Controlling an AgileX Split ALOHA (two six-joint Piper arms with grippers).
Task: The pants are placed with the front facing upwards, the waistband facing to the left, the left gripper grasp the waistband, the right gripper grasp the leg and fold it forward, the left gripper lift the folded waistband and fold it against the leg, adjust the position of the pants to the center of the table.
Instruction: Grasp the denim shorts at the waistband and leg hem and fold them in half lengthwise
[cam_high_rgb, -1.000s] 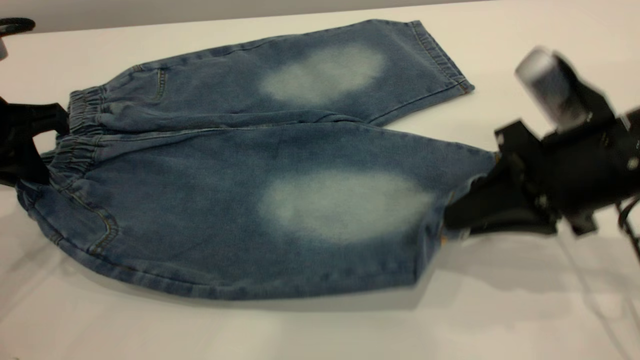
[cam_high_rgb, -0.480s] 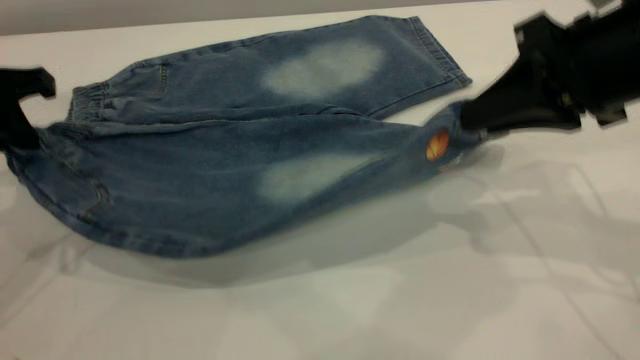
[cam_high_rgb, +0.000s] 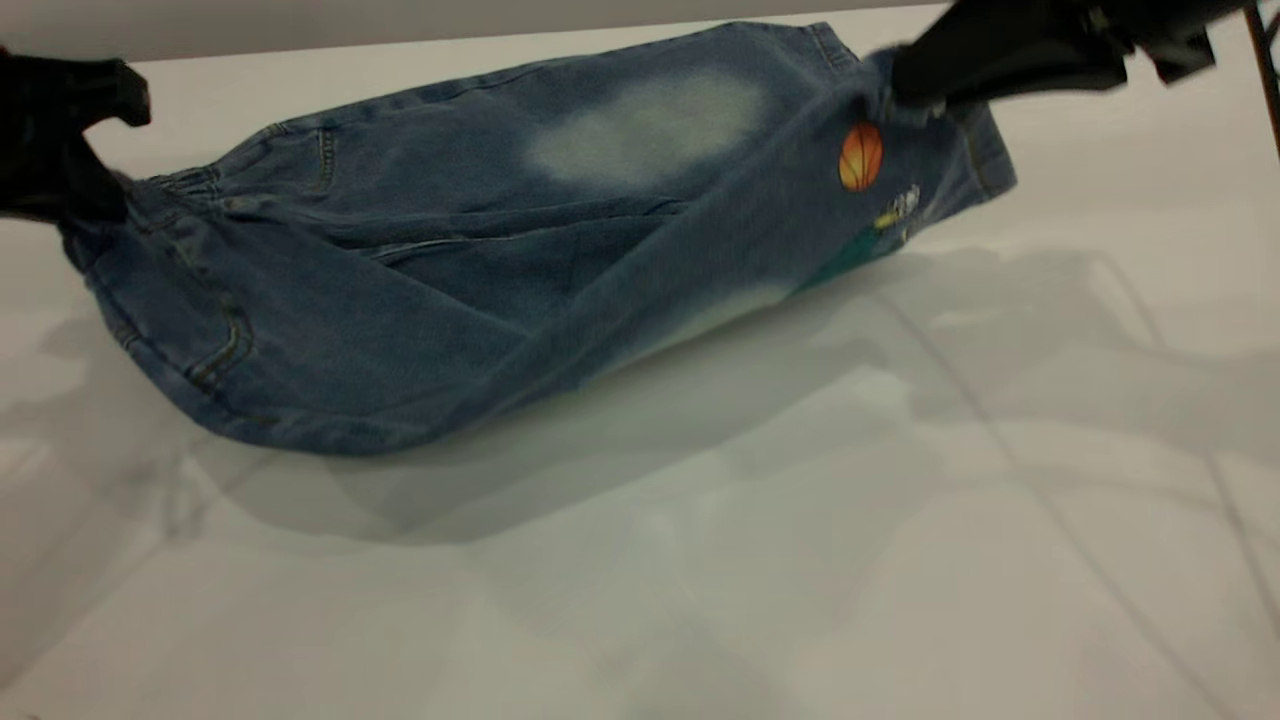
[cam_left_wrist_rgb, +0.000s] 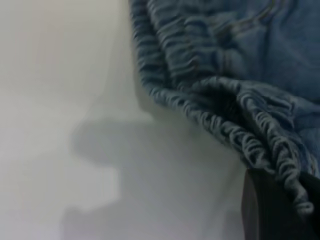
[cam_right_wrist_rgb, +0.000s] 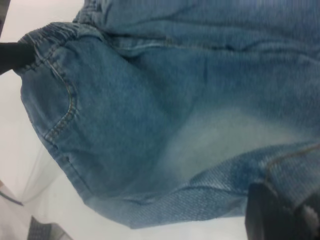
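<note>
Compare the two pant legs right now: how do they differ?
The near leg is lifted at its hem by the right gripper and swung over; the far leg lies flat on the table. The near leg shows a basketball print; the far leg shows its pale oval. Both are blue denim.

Three cameras, one pair of pants (cam_high_rgb: 480, 260)

The exterior camera looks down from the robot's own side, taking in the table (cam_high_rgb: 700, 560) broadly. Each wrist camera sits close against denim: the left at the waistband (cam_left_wrist_rgb: 220, 110), the right along the leg (cam_right_wrist_rgb: 190, 125); both wrist views share the waistband.
</note>
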